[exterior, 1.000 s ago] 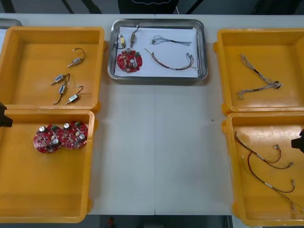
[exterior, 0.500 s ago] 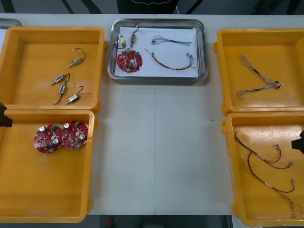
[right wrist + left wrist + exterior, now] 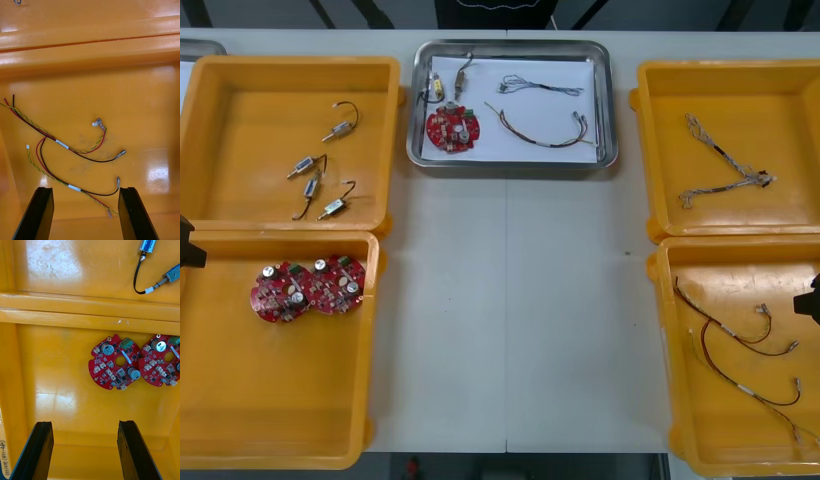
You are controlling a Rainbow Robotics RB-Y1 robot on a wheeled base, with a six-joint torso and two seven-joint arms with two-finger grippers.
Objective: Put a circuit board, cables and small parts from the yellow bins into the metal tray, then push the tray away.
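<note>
Metal tray [image 3: 609, 100] sits at the far middle of the table, shiny steel rim, white inside, well apart from both my grippers. In it I see one round red circuit board [image 3: 451, 129] at its left side, small metal parts [image 3: 438, 88] just beyond that, and two thin cables [image 3: 540, 128] curled across the white.

My left gripper [image 3: 84, 423] hangs over the near left bin [image 3: 280, 400], black fingers spread wide with nothing between them. Two more round red boards [image 3: 115, 362] lie edge to edge ahead of the fingertips on glossy plastic.

My right gripper [image 3: 85, 189] hangs over the near right bin [image 3: 725, 440], fingers likewise apart and empty, with looping red and yellow cables [image 3: 71, 146] just beyond them.

The far left bin [image 3: 240, 120] holds four loose metal pieces [image 3: 320, 165] with black leads. The far right bin [image 3: 700, 90] holds twisted blue and white cables [image 3: 725, 165].
</note>
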